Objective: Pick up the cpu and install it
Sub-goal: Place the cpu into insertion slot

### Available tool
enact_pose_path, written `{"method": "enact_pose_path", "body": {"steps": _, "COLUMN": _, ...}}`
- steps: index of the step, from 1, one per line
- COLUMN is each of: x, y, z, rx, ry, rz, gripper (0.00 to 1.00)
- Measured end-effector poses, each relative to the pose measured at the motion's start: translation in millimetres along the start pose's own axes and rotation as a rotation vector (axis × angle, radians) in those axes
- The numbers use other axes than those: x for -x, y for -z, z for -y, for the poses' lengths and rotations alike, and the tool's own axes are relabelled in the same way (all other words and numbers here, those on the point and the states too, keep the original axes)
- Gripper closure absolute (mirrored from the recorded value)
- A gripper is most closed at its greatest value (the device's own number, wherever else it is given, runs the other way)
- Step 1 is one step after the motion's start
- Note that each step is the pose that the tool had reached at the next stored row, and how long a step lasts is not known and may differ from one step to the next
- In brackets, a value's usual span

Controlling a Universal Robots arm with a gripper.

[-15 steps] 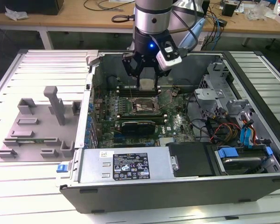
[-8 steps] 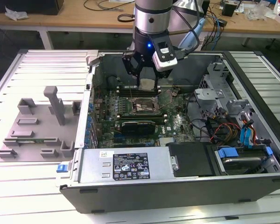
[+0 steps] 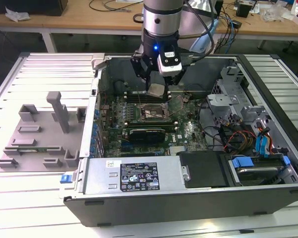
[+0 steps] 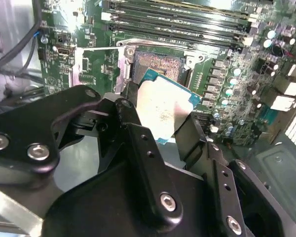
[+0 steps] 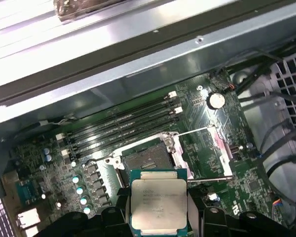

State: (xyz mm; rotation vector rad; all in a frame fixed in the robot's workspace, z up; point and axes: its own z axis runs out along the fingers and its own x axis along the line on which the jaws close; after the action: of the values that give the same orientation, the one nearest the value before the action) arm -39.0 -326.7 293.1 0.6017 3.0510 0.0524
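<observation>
Hand (image 5: pixel 159 219) grips one cpu (image 5: pixel 158 202) near one open socket (image 5: pixel 144 160).

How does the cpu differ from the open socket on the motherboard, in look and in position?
The cpu has a pale metal top with a greenish edge; the socket is a dark recess in a metal frame. The cpu is held above the motherboard by the gripper; the socket is fixed on it and empty. Both are square.
</observation>
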Motion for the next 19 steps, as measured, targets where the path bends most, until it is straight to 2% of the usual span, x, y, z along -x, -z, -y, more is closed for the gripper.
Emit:
{"method": "enact_pose_path", "body": {"steps": 10, "x": 0.0, "y": 0.0, "z": 0.0, "rx": -0.0046, "ry": -0.187, "rz": 0.0073, "gripper": 0.45}}
{"method": "enact_pose_path", "body": {"steps": 14, "x": 0.0, "y": 0.0, "z": 0.0, "rx": -0.0071, "ry": -0.290, "rz": 0.0113, "gripper": 0.45}}
{"method": "enact_pose_path", "body": {"steps": 19, "x": 0.0, "y": -0.1, "z": 0.0, "rx": -0.0089, "ry": -0.369, "rz": 0.0144, "gripper": 0.45}}
